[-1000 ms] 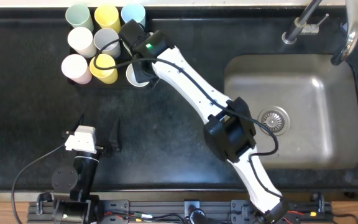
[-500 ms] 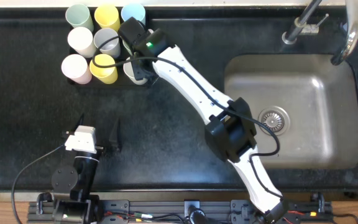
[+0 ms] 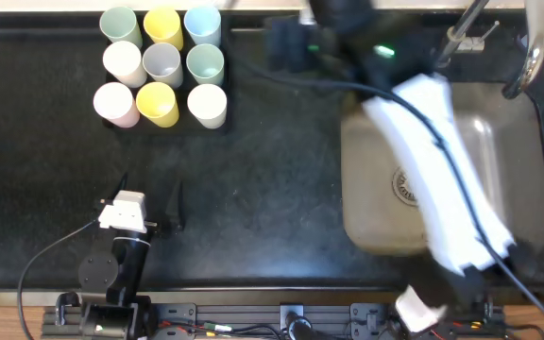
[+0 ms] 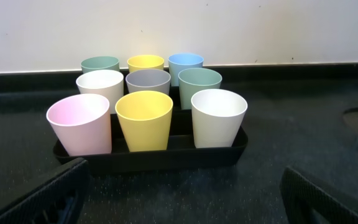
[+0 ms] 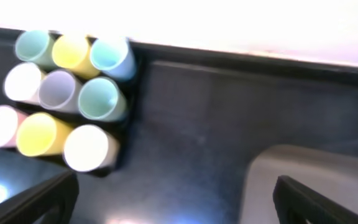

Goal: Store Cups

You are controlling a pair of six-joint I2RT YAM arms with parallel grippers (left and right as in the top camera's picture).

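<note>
Nine cups (image 4: 148,93) stand upright in the black tray (image 4: 166,157) at the back left of the counter (image 3: 272,170), three rows of three, with every slot taken. The white cup (image 4: 219,118) fills the front corner nearest the sink (image 3: 499,123). The right hand (image 5: 176,205) hangs high over the counter between tray and sink, released, with nothing between its fingers. The left hand (image 4: 182,193) sits low in front of the tray, also spread wide and empty. Judging by the full tray, the storing step looks complete. The next move probably asks only that the right arm settle down clear of the cups without clipping the tray's edge.
</note>
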